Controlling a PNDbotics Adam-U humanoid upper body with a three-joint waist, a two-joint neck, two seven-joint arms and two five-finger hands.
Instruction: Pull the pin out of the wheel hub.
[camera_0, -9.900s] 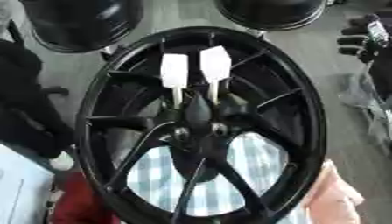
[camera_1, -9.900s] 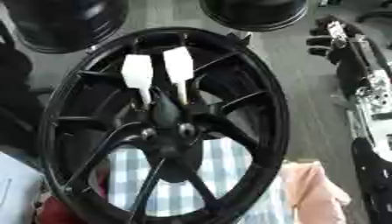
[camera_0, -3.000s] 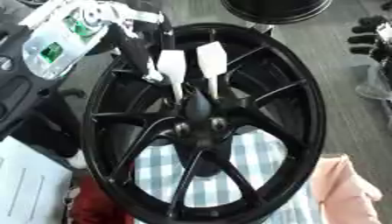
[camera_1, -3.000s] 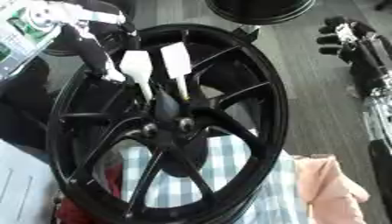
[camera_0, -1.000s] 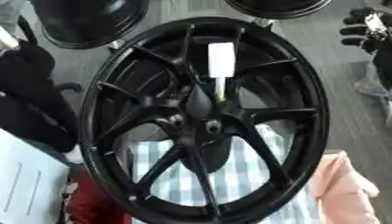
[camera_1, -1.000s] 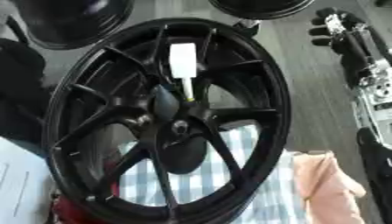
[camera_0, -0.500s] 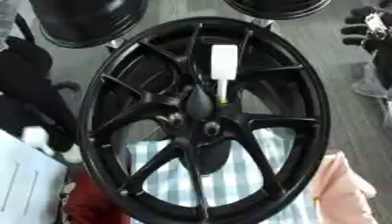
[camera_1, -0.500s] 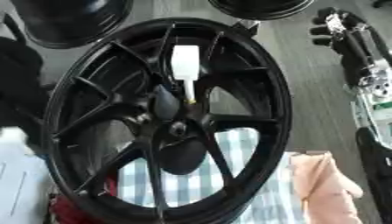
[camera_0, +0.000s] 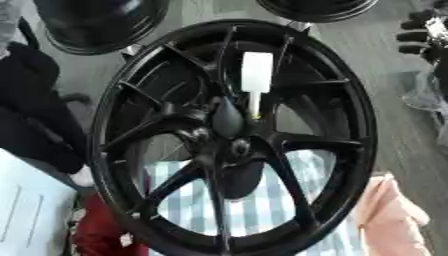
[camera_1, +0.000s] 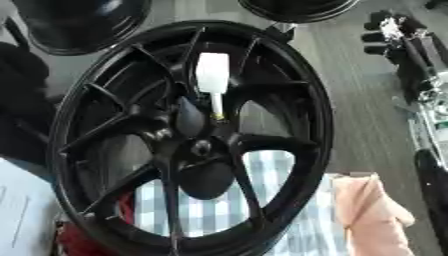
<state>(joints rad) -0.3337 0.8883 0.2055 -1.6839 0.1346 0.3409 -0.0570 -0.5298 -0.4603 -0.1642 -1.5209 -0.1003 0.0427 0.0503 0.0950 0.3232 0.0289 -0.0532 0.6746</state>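
Observation:
A large black spoked wheel (camera_0: 360, 120) lies flat in the middle of the view. One pin with a white handle (camera_0: 256, 72) stands in the hub (camera_0: 236, 147), its thin shaft entering just above the hub's centre. No hand touches the pin or the wheel. My right hand (camera_1: 389, 31) shows at the upper right edge, away from the wheel, its dark fingers relaxed. My left hand is out of sight.
A blue-and-white checked cloth (camera_0: 254, 200) lies under the wheel, with a pink cloth (camera_0: 389, 215) at the lower right. A white sheet (camera_0: 26, 210) and something red (camera_0: 96, 230) are at the lower left. Two more black wheels (camera_0: 96, 20) sit at the top.
Of the two white-handled pins, the left one is gone after my left hand reached it; one remains. My left hand has left the view. A white thing seen low left is gone.

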